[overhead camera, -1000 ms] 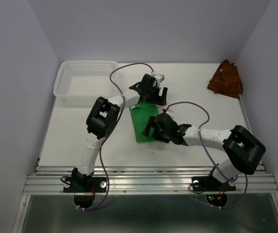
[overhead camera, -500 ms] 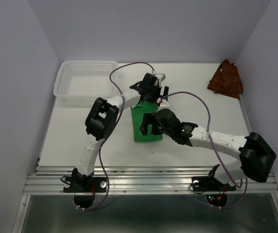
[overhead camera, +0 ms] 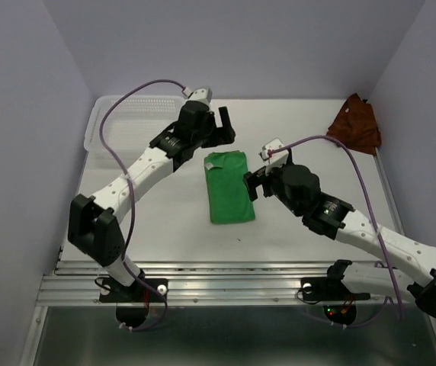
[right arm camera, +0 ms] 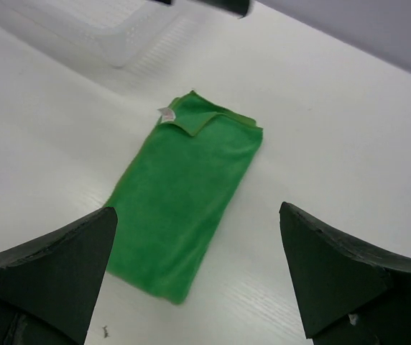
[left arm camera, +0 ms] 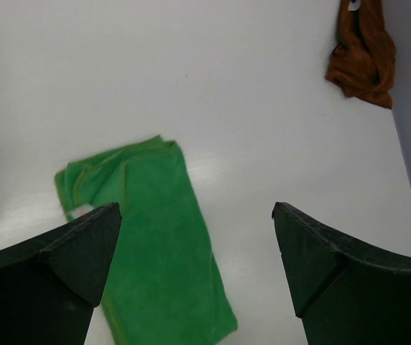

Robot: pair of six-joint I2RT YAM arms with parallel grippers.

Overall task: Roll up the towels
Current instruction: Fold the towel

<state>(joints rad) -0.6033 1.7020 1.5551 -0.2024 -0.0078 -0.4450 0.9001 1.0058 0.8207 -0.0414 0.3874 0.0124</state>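
The green towel (overhead camera: pixel 228 187) lies flat at the table's middle, folded into a long narrow strip; it also shows in the left wrist view (left arm camera: pixel 155 237) and the right wrist view (right arm camera: pixel 184 208). One far corner is turned over, with a white tag showing. The rust towel (overhead camera: pixel 354 124) sits crumpled at the back right corner (left arm camera: pixel 363 50). My left gripper (overhead camera: pixel 219 131) (left arm camera: pixel 196 208) hovers open just beyond the green towel's far end. To the towel's right, my right gripper (overhead camera: pixel 258 179) (right arm camera: pixel 198 212) hangs open. Neither touches cloth.
A white perforated basket (overhead camera: pixel 100 114) (right arm camera: pixel 105 21) stands at the back left, with the left arm reaching past its right side. Purple cables loop above both arms. Walls close in the table on the left, back and right.
Both grippers have lifted off the green towel: the left drew back toward the far side, the right pulled away to the right. The towel now lies uncovered and straighter.
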